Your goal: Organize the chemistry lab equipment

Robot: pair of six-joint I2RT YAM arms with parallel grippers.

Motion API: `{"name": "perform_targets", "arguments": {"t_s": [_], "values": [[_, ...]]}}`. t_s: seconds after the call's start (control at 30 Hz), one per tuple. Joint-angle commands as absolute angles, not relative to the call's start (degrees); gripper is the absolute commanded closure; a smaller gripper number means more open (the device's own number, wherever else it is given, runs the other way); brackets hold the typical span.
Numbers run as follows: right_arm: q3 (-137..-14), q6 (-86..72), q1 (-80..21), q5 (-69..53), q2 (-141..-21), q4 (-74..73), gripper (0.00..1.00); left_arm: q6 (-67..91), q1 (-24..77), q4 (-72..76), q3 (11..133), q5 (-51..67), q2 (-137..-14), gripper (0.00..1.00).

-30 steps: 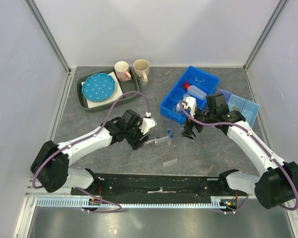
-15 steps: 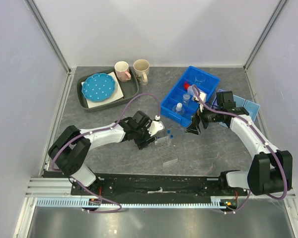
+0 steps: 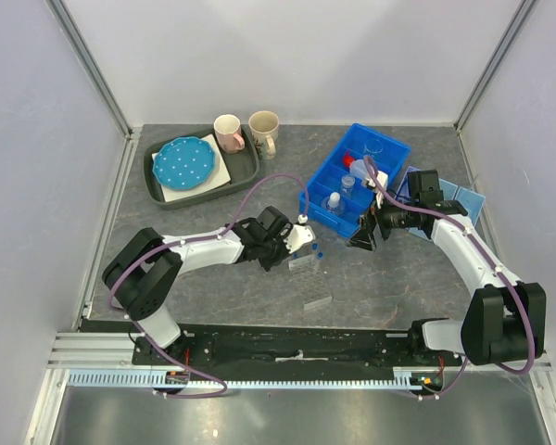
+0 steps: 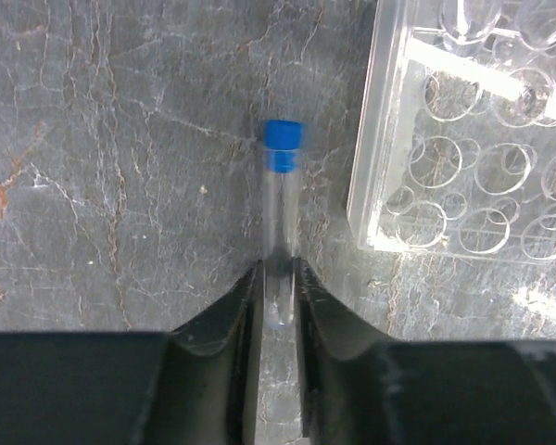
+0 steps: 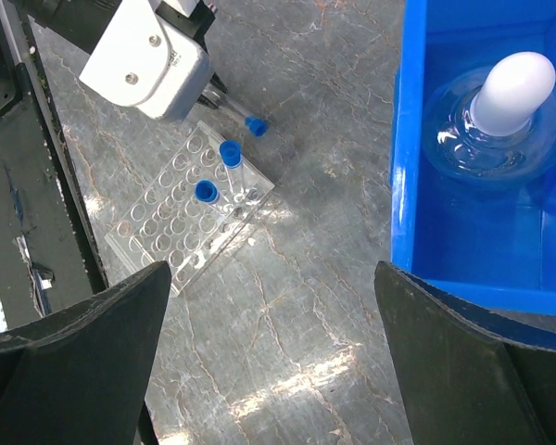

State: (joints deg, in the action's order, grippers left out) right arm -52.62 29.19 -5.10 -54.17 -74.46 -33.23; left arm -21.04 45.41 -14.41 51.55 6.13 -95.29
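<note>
Two blue-capped tubes (image 5: 230, 151) stand in the clear rack (image 4: 463, 167). Our left gripper (image 4: 278, 271) pinches a third tube (image 4: 281, 185) lying just beside it. Next we should upright it over a hole. Our right gripper (image 5: 271, 306) gapes wide.

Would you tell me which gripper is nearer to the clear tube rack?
Left. The left gripper sits right beside the rack, closed on a blue-capped tube; the right gripper hangs open farther off, by the blue bin.
</note>
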Motion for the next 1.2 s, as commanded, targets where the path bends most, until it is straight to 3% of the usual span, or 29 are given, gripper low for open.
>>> {"name": "perform_targets", "arguments": {"t_s": [0.0, 0.17, 0.53, 0.87, 1.0, 1.17], "values": [[-52.1, 30.1, -4.5, -56.3, -72.9, -31.6, 0.02, -20.5, 45.3, -13.4, 52.7, 2.8, -97.7, 0.81], [-51.9, 30.3, -4.3, -56.3, -73.0, -31.6, 0.02, -19.0, 45.2, -14.0, 52.7, -1.8, -96.6, 0.95], [-51.6, 32.3, -4.4, -62.4, -73.9, -32.7, 0.02, -13.1, 45.0, -15.6, 51.5, -0.9, -84.1, 0.98], [-64.2, 52.4, -7.5, -73.8, -80.6, -55.0, 0.02, -4.4, 45.1, -9.7, 47.6, 22.0, -68.5, 0.97], [-70.1, 56.2, -13.3, -74.3, -83.8, -60.7, 0.02, 1.1, 45.1, -5.5, 45.6, 27.2, -65.7, 0.97], [-70.7, 57.7, -20.6, -67.4, -82.8, -57.7, 0.04, 4.2, 45.2, -2.7, 43.9, 29.9, -63.6, 0.97]]}}
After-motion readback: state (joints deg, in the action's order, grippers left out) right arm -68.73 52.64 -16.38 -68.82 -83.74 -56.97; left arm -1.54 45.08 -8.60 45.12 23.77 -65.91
